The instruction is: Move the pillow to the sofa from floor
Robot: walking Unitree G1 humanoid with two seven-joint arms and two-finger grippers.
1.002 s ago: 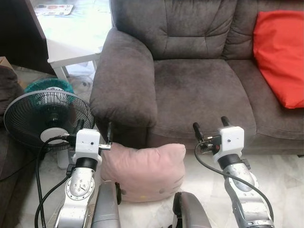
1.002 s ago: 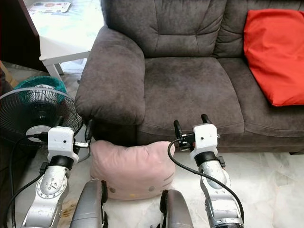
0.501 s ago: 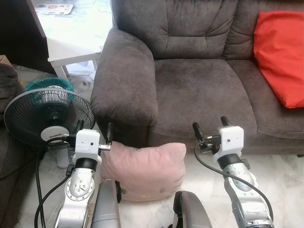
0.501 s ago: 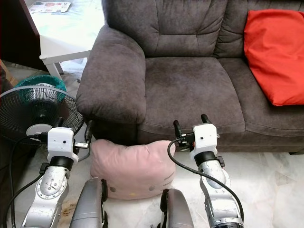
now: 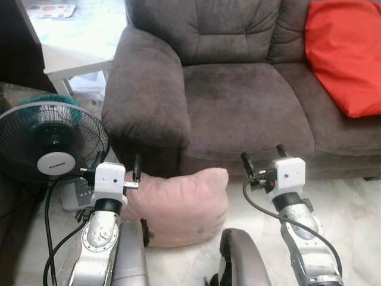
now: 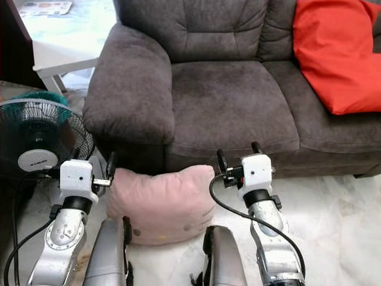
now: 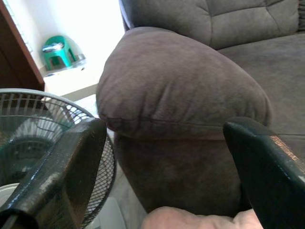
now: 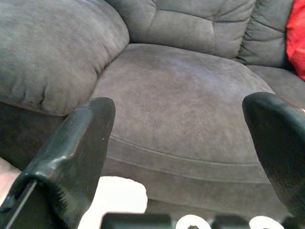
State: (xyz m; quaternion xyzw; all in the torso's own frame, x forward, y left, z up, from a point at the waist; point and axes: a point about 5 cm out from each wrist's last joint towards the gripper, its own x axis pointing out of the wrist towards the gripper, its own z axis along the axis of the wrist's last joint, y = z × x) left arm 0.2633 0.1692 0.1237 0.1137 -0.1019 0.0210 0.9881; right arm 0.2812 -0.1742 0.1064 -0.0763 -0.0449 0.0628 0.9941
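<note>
Pink pillow (image 5: 178,205): a soft cushion with small printed face marks, lying on the pale marbled floor (image 5: 351,202), its back edge against the base of the sofa just below the armrest; it sits between the robot's two arms and touches neither hand as far as I can tell.
Left hand (image 5: 117,164): raised at the pillow's left upper corner, just beside it; fingers (image 7: 57,167) stand apart, and the pillow's pink edge peeks in between them in the left wrist view.
Right hand (image 5: 261,159): raised off the pillow's right side, near the sofa's front edge; fingers (image 8: 71,143) spread wide, nothing between them but the seat ahead.
Sofa (image 5: 238,107): dark grey-brown plush, with a fat rolled armrest (image 5: 146,95) and a bare seat cushion straight ahead of the hands.
Red cushion (image 5: 342,53): leaning on the sofa's right seat, well apart from the pillow.
Fan (image 5: 50,149): black wire-caged floor fan at the robot's left, near the left arm and its cable.
White side surface (image 5: 65,53): beyond the armrest, to the left.
Step in hand: by my reading, the approach; the pillow is not yet gripped.
Next move calls for: both hands lowering and closing in on the pillow's two sides, then a lift high enough to clear the seat front, with the left arm kept off the fan cage.
</note>
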